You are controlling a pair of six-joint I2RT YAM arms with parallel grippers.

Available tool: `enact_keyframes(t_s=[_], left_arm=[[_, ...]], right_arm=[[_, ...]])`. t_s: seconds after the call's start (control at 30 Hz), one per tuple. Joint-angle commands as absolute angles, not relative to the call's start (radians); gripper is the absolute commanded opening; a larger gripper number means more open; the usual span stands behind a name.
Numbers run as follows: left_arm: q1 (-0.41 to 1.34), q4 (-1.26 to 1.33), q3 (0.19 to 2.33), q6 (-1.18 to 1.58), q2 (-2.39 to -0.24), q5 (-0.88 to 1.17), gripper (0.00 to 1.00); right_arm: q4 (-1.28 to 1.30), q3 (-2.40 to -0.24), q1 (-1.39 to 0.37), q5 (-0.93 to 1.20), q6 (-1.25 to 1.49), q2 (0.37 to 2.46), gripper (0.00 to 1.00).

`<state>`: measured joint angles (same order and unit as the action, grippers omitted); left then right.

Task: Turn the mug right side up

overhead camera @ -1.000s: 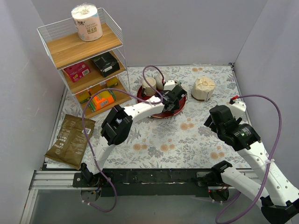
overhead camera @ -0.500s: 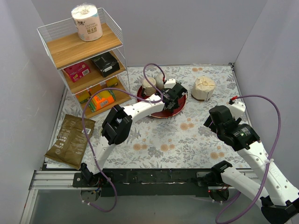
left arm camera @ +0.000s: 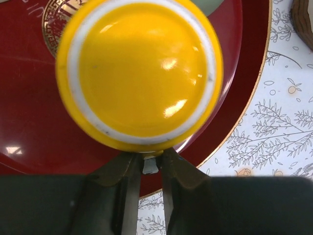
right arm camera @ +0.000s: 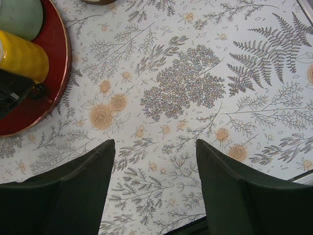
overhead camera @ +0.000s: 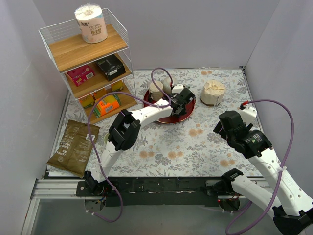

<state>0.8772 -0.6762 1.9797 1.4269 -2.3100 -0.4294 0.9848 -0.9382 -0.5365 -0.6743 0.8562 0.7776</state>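
Observation:
The yellow mug point(left arm camera: 142, 73) is over the red plate point(left arm camera: 29, 127), its flat base with a white ring facing the left wrist camera. My left gripper point(left arm camera: 151, 161) is shut on the mug's handle at the near side of the mug. In the top view my left gripper point(overhead camera: 182, 100) sits over the plate point(overhead camera: 166, 119) and hides the mug. The right wrist view shows the mug's yellow side point(right arm camera: 22, 56) at the far left. My right gripper point(right arm camera: 155, 144) is open and empty above the flowered tablecloth, right of the plate.
A beige cup point(overhead camera: 156, 88) and a pale round object point(overhead camera: 167, 83) stand on the plate's back part. A brown-and-white bundle point(overhead camera: 213, 92) sits right of the plate. A wire shelf point(overhead camera: 88, 54) stands at the back left, and a brown snack bag point(overhead camera: 73, 147) lies at the left.
My left gripper has closed further while staying in about the same place over the plate. The right arm has not moved.

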Motion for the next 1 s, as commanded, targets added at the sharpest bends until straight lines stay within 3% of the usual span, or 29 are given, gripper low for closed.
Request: enact_keyframes(t_s=[0.0, 0.13, 0.47, 0.77, 0.97], left_arm=[[0.865, -0.690, 2.016, 1.416, -2.304, -0.443, 0.00], [0.864, -0.684, 2.016, 1.408, -2.257, -0.439, 0.00], [0.838, -0.569, 1.823, 1.445, -1.950, -0.250, 0.00], [0.750, -0.368, 1.651, 1.528, -1.626, 0.024, 0.00], [0.710, -0.144, 1.543, 1.595, -1.448, 0.225, 0.00]], right_arm=[[0.956, -0.943, -0.531, -0.695, 0.847, 0.761, 0.74], [0.924, -0.945, -0.531, -0.664, 0.827, 0.750, 0.75], [0.594, -0.910, -0.531, -0.172, 0.626, 0.730, 0.91], [0.304, -0.865, -0.531, 0.170, 0.708, 0.707, 0.89], [0.017, -0.810, -0.531, 0.284, 0.854, 0.693, 0.89]])
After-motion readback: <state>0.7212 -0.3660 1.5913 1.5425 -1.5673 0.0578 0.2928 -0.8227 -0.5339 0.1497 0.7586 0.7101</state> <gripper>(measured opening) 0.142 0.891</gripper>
